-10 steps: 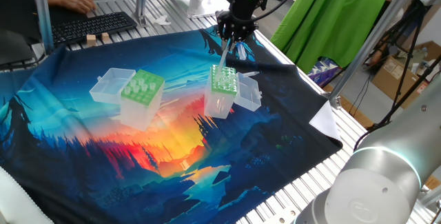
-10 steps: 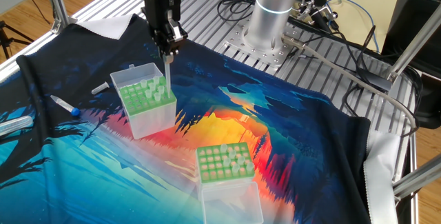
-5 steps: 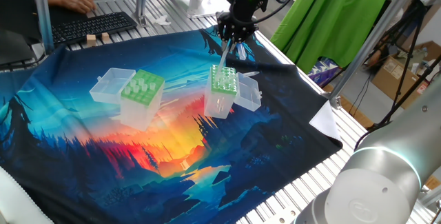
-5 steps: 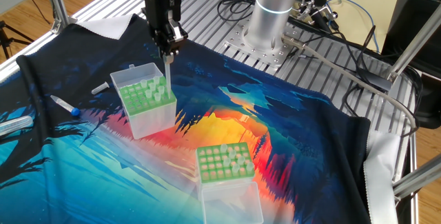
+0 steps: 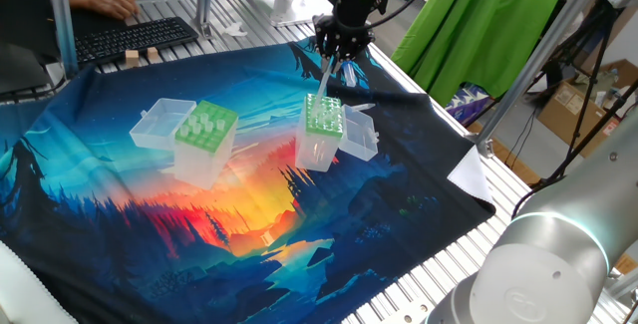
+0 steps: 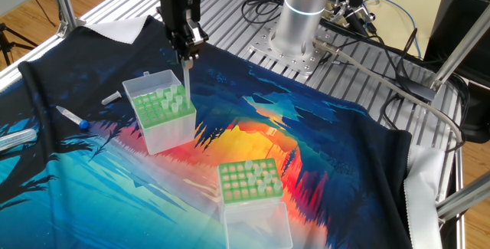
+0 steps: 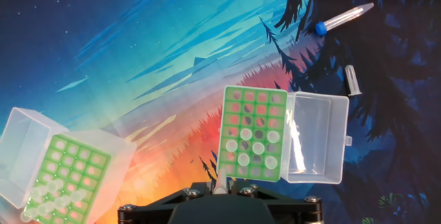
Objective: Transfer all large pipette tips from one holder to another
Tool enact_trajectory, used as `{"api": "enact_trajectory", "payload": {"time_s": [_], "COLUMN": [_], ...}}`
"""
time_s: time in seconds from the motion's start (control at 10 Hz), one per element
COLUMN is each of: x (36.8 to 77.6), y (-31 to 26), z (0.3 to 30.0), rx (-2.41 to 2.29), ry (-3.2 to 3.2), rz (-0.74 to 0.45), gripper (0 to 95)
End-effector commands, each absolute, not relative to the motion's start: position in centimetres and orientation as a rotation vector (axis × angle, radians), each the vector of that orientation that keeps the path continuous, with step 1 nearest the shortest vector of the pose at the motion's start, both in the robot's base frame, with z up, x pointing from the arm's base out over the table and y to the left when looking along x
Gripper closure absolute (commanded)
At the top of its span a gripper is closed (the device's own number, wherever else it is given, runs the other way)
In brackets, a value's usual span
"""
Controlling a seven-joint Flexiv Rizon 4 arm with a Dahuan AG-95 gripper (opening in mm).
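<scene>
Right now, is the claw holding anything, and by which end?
Yes: the claw grips a large pipette tip by its wide upper end, narrow point hanging down over the green-topped holder.

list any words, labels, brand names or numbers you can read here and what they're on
None can be read in any view.
The tip boxes, the printed cloth, the gripper and the blue-capped tube show no legible text.
The keyboard keys are too small to read.
The cardboard boxes at the edge are too blurred to show any marking.
</scene>
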State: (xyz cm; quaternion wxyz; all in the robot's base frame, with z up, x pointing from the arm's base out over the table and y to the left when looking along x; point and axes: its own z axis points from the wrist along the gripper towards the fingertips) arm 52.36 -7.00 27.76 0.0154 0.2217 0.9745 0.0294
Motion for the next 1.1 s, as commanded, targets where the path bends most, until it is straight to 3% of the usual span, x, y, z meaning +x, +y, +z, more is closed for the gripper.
{"api": "enact_trajectory", "payload": {"time_s": [0.1,0.8,1.1], "x": [52.2,52.0,51.9], "y": [-7.0,-7.3,-7.4], "z": [27.7,27.0,28.0], "rx": [0.686,0.690,0.709], "ry": [3.031,3.021,3.038], "rz": [0.093,0.116,0.102], "gripper": [95.0,95.0,95.0]}}
